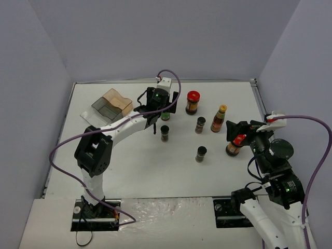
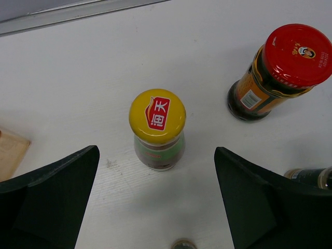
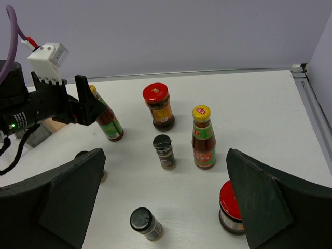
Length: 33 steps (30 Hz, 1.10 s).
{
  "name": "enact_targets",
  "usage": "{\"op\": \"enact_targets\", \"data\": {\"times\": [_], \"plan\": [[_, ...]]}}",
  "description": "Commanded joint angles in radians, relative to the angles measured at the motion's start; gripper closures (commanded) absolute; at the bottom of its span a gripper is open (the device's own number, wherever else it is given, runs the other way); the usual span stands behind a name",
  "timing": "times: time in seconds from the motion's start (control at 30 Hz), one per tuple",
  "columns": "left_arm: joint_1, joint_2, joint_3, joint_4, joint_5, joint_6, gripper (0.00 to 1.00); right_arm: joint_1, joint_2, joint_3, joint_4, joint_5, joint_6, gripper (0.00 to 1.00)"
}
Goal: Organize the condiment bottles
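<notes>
My left gripper (image 1: 160, 110) is open and hovers over a yellow-capped sauce bottle (image 1: 165, 115). In the left wrist view that bottle (image 2: 157, 129) stands upright just ahead of the open gripper (image 2: 155, 207), outside the jaws. A red-lidded jar (image 1: 192, 102) stands to its right. The second yellow-capped bottle (image 1: 219, 118) and three black-capped spice jars (image 1: 165, 133) (image 1: 201, 124) (image 1: 201, 154) stand mid-table. My right gripper (image 1: 239, 134) is open and empty beside the second red-lidded jar (image 1: 234, 145), which shows by the right finger in the right wrist view (image 3: 232, 207).
The clear and tan stepped rack (image 1: 111, 105) sits at the back left, just left of my left gripper. Grey walls close in the table on three sides. A metal rail (image 1: 257, 93) runs along the right edge.
</notes>
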Motion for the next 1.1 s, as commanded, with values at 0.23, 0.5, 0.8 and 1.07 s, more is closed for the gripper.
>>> {"op": "enact_targets", "data": {"times": [0.23,0.5,0.8,1.07], "plan": [[0.028,0.014,0.060,0.150,0.068,0.021,0.23,0.013,0.026,0.006,0.081,-0.014,-0.021,0.00],[0.029,0.051,0.075,0.160,0.085,0.033,0.35,0.013,0.027,0.002,0.081,-0.015,-0.024,0.00],[0.037,-0.012,0.018,0.239,0.074,0.074,1.00,0.014,0.026,-0.002,0.082,-0.021,-0.022,0.00],[0.092,-0.161,0.014,0.201,0.066,0.097,1.00,0.014,0.037,0.000,0.087,-0.023,-0.021,0.00]]}}
